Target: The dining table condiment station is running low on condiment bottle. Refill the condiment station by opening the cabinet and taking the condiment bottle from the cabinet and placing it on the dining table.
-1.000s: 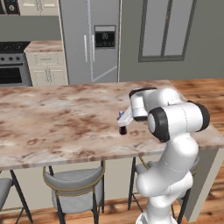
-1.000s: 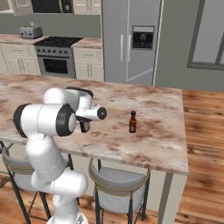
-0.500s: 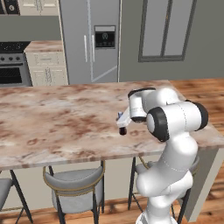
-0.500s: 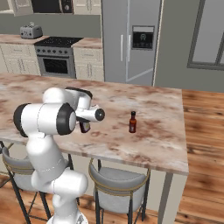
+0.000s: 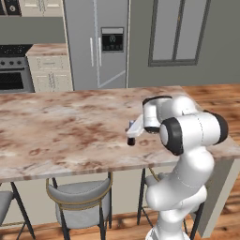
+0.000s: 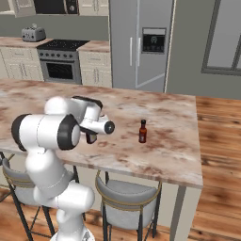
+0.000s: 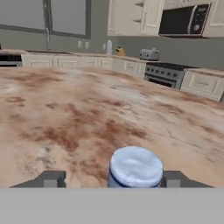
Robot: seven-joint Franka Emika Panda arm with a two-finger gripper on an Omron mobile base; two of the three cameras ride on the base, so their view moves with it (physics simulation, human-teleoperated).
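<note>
The dining table point(image 5: 56, 131) point(image 6: 179, 150) point(image 7: 65, 118) is a long marble slab with reddish veins. The condiment bottle point(image 5: 131, 140) point(image 6: 91, 138) stands upright on it near the front edge, a small dark bottle. In the hand view its pale blue cap point(image 7: 135, 168) sits close up between the two fingertips. My gripper point(image 5: 131, 135) point(image 6: 92, 134) point(image 7: 112, 178) is open, with one finger on each side of the bottle and a gap to the left finger point(image 7: 52, 178). The cabinet is in view.
Another small dark red bottle point(image 6: 142, 131) stands on the table to the right of my hand. Grey stools point(image 5: 79, 194) point(image 6: 129, 195) are tucked under the front edge. Behind the table are a steel fridge point(image 5: 96, 44), a stove point(image 6: 59, 66) and a toaster point(image 6: 34, 34).
The jaws have spread apart and let go of the bottle, which now stands on the table. The arm has hardly moved.
</note>
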